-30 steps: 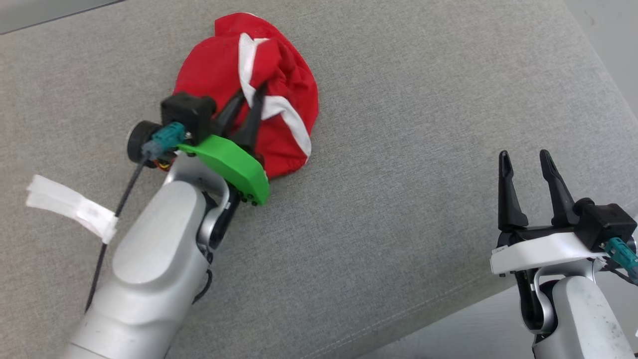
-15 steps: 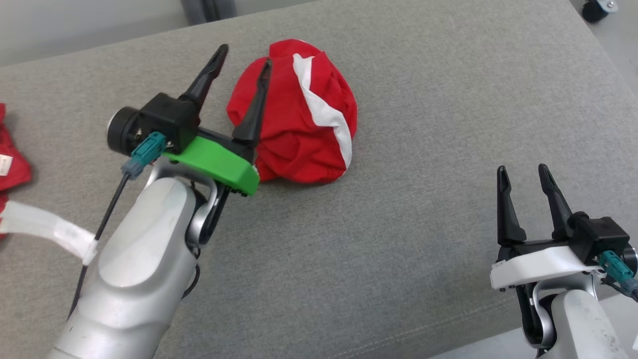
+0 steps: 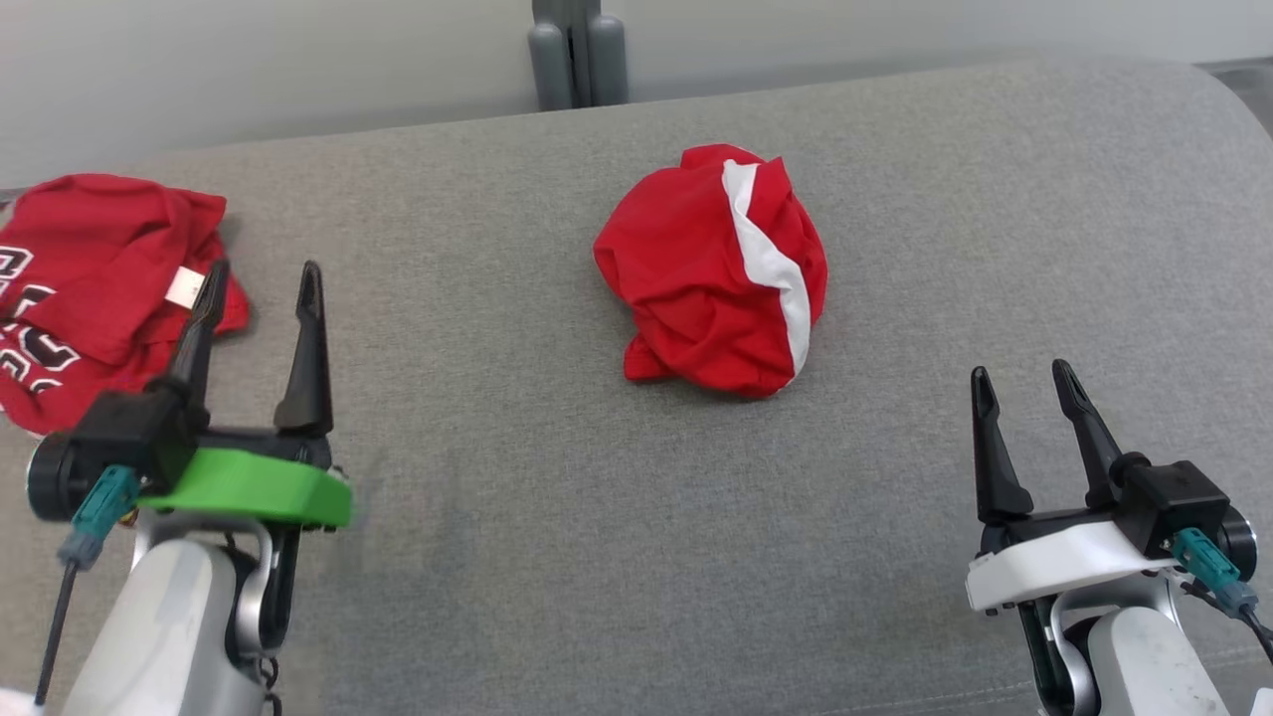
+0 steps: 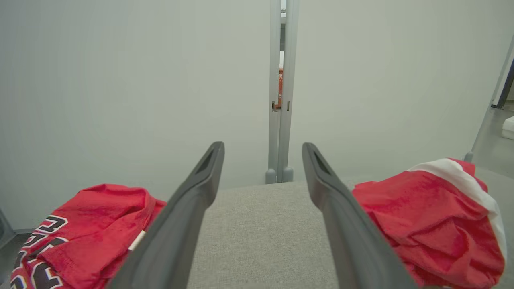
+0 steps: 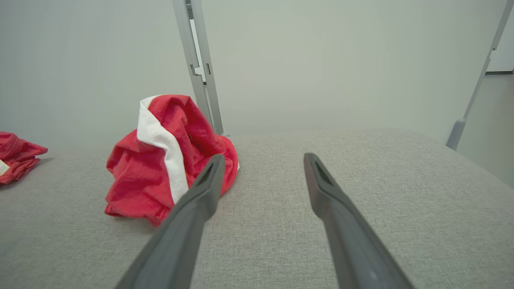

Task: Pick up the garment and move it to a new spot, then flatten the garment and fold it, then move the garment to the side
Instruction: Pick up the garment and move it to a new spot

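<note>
A crumpled red garment with a white stripe [image 3: 721, 288] lies bunched in a heap at the middle of the grey padded surface [image 3: 557, 517]. It rises at the right of the left wrist view [image 4: 429, 216] and left of centre in the right wrist view [image 5: 160, 160]. My left gripper [image 3: 261, 281] stands open at the lower left, well apart from the heap, with nothing between its fingers. My right gripper [image 3: 1024, 382] stands open at the lower right, below and right of the heap, also holding nothing.
A second red garment with dark lettering and a white tag [image 3: 90, 288] lies at the far left, just beyond my left fingertips. A grey post [image 3: 577, 60] and a pale wall stand behind the surface's far edge. The surface curves down at the right.
My left gripper has opened, let go of the striped garment and drawn back to the lower left. The head camera has tilted up, bringing the second garment and wall into view.
</note>
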Tool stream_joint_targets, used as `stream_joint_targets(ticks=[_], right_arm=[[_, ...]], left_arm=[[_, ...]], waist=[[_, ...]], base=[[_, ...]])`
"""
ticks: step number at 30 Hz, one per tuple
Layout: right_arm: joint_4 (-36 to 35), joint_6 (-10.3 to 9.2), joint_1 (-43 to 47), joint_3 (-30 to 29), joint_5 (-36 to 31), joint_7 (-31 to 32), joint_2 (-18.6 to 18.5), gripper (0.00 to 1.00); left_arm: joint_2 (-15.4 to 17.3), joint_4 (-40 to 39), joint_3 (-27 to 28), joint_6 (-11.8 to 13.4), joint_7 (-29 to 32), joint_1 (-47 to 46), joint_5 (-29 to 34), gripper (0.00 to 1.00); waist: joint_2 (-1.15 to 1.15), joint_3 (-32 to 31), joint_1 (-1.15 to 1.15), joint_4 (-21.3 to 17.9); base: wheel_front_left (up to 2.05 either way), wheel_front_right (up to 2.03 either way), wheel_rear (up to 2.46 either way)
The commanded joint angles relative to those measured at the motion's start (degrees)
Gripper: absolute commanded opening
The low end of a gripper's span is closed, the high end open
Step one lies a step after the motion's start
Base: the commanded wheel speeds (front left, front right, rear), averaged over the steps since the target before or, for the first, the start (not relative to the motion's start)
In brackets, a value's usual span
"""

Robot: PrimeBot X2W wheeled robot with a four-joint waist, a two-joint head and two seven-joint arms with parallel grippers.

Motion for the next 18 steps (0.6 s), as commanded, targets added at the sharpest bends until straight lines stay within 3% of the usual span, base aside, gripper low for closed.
stream_joint_targets(ticks=[1, 11, 18], right_arm=[[-0.1, 0.01, 0.9, 0.0, -0.3, -0.2, -0.1, 1.00], [-1.2, 0.01, 3.2, 1.6, -0.2, 0.8, -0.1, 1.00], [-2.2, 0.01, 5.0, 2.3, 0.4, 1.5, -0.1, 1.00]], left_arm=[[0.3, -1.1, 1.5, 0.2, 0.0, 2.7, 0.5, 1.00], [-2.8, -5.4, 9.4, -1.2, 0.0, 16.2, 3.8, 1.00], [-5.5, -6.7, 13.1, -3.4, 0.0, 20.2, 6.2, 1.00]], waist=[[0.00, -2.3, 0.00, 2.4], [0.00, -4.3, 0.00, 2.7], [0.00, -5.2, 0.00, 2.9]], base=[[0.00, 0.00, 0.00], [0.00, 0.00, 0.00], [0.00, 0.00, 0.00]])
